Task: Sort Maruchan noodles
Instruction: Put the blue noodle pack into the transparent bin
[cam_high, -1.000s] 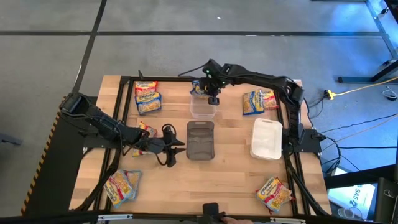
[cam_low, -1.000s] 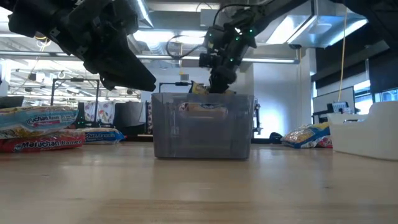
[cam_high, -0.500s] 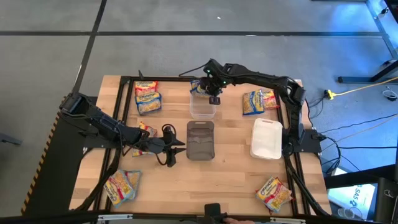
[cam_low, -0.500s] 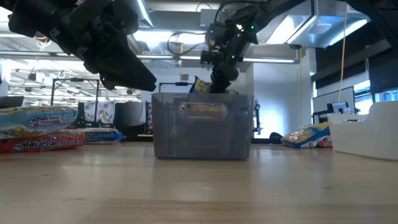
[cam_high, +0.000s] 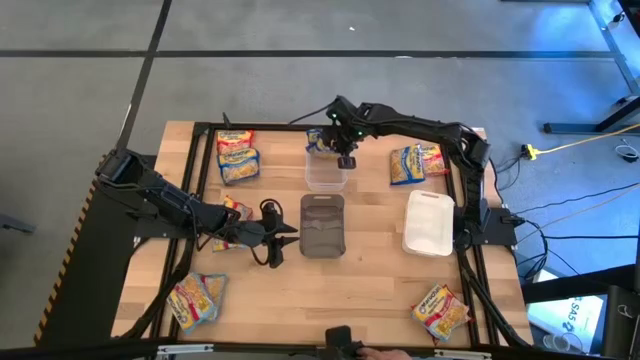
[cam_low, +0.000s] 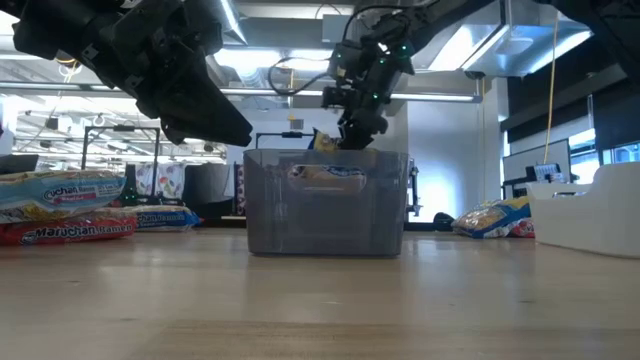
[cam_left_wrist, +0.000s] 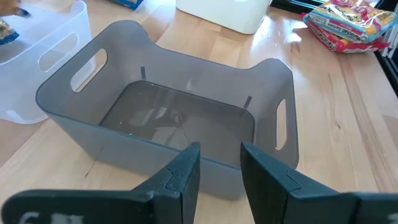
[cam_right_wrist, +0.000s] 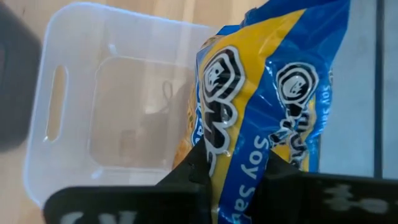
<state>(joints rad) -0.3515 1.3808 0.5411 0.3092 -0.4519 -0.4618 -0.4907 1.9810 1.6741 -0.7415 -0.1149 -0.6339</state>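
My right gripper (cam_high: 344, 152) is over the far rim of the clear tub (cam_high: 325, 172) and is shut on a blue and yellow noodle packet (cam_right_wrist: 261, 81). The low view shows this packet (cam_low: 322, 140) just above the bins. My left gripper (cam_left_wrist: 221, 171) is open and empty, just to the left of the grey bin (cam_high: 322, 225). Other packets lie flat on the table: far left (cam_high: 236, 156), far right (cam_high: 415, 162), near left (cam_high: 196, 298), near right (cam_high: 441, 310), and one beside my left arm (cam_high: 234, 210). My right gripper pinches the blue and yellow packet between its two fingers, at the end printed with white letters (cam_right_wrist: 239, 158). The fingers (cam_right_wrist: 186, 177) come from above, pointing down. The packet is lifted clear and reaches past the fingertips over the clear tub's (cam_right_wrist: 93, 112) far rim.
A white rectangular lid or tray (cam_high: 430, 222) lies right of the grey bin. The clear tub stands directly behind the grey bin (cam_low: 325, 215). A dark frame (cam_high: 205, 140) runs around the table's edges. Bare wood (cam_high: 330, 295) shows toward the near edge.
My right gripper rose a little with the packet, then sank back a little, staying over the clear tub's far rim.
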